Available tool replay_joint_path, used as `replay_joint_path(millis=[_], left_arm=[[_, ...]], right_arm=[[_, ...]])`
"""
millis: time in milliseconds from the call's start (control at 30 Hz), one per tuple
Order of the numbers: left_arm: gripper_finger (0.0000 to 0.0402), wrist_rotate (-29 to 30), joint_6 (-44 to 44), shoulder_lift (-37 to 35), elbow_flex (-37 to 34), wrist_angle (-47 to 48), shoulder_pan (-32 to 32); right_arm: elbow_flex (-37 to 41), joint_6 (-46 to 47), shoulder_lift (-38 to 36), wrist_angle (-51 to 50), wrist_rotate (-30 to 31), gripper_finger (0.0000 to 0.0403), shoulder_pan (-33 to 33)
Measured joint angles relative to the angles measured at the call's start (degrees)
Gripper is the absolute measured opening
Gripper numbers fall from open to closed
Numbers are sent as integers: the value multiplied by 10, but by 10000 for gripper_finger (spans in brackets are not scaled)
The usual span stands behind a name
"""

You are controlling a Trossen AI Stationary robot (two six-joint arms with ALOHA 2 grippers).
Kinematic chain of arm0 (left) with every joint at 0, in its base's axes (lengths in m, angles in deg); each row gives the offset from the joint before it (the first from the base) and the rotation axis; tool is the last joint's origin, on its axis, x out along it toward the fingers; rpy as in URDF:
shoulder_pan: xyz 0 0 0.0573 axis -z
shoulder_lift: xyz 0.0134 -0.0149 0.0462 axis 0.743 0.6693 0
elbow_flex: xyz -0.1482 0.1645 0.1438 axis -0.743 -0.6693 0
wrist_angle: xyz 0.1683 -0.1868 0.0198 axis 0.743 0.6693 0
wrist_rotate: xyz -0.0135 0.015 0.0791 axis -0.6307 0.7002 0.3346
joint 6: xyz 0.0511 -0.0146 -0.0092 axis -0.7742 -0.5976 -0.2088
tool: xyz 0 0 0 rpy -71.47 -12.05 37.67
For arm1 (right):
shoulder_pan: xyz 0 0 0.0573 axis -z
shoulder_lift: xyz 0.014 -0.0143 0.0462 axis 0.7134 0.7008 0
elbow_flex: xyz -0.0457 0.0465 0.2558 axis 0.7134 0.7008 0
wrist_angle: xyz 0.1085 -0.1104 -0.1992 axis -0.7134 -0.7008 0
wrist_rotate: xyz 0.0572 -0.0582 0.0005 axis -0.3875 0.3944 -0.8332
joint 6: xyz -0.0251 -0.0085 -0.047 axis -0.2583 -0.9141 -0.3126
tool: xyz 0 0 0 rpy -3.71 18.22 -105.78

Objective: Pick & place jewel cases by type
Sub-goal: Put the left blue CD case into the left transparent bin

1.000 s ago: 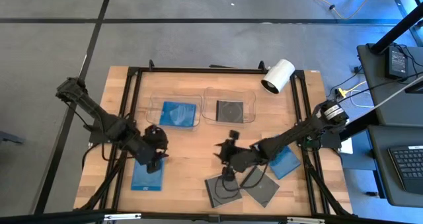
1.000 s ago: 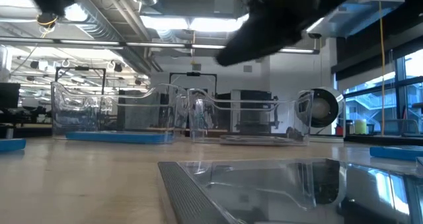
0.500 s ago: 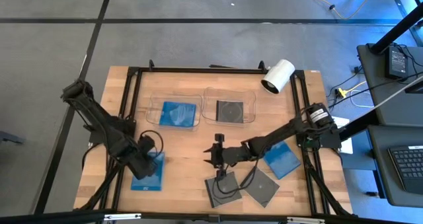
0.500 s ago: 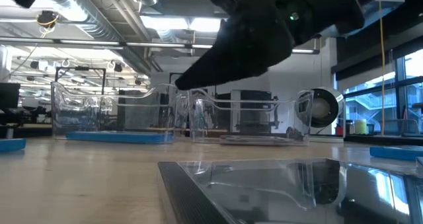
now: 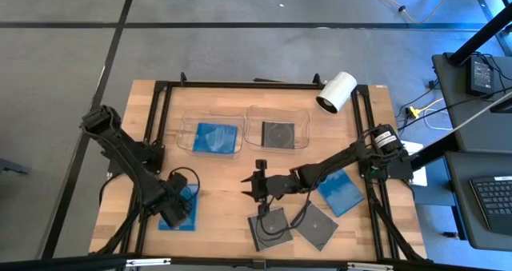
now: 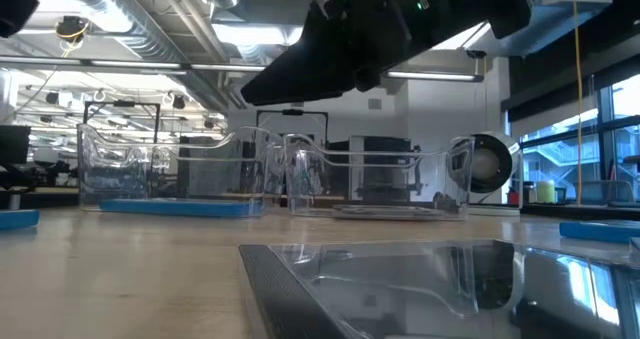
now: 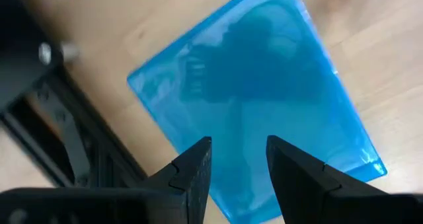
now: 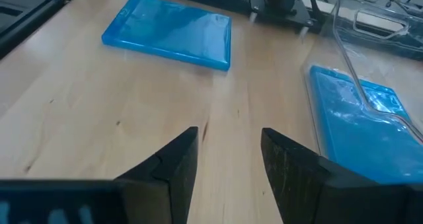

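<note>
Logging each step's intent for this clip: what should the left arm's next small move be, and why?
Probably lower straight down and close on the blue jewel case. The left gripper hangs open directly over it at the table's front left, with its fingers above the case's middle and nothing held.

In the high view the left gripper (image 5: 174, 213) covers much of a blue jewel case (image 5: 186, 215), hiding its fingers there. The low view cuts the nearest dark jewel case (image 6: 420, 289) at its bottom edge. A dark arm (image 6: 390, 29) up top is probably the right one.
</note>
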Motion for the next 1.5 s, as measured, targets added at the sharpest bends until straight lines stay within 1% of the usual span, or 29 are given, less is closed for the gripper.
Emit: replay_joint_path(millis=[133, 267, 500, 600, 700, 767, 833, 967, 1133, 1267, 1400, 1500], left_arm=[[138, -13, 33, 0, 0, 3, 23], [130, -8, 89, -2, 0, 5, 55], [103, 2, 220, -2, -1, 16, 121], [80, -14, 219, -2, -14, 11, 130], [49, -14, 218, -2, -34, 11, 130], [26, -29, 218, -2, -47, 7, 130], [8, -31, 218, -2, -60, -8, 130], [4, -23, 212, -2, -91, -79, 130], [4, -33, 216, -2, -144, -168, 127], [4, -43, 216, -5, -167, -193, 110], [4, -51, 196, -6, -170, -199, 89], [4, -42, 181, -5, -170, -216, 71]], right_arm=[[0, 4, 0, 0, 0, 170, 1], [0, 14, 0, -1, 0, 170, 2], [0, 15, 0, -1, 0, 170, 1], [0, 15, 0, -1, 0, 170, 1], [0, 15, 0, 0, 0, 170, 1], [0, 15, 0, -1, 0, 170, 1], [0, 15, 0, 0, 0, 170, 1], [0, 14, 0, 0, 0, 170, 2], [0, 13, 0, 7, 0, 170, 2], [0, 13, 0, 7, 0, 170, 1], [0, 14, 0, 6, 0, 170, 2], [0, 14, 0, 6, 0, 170, 1]])
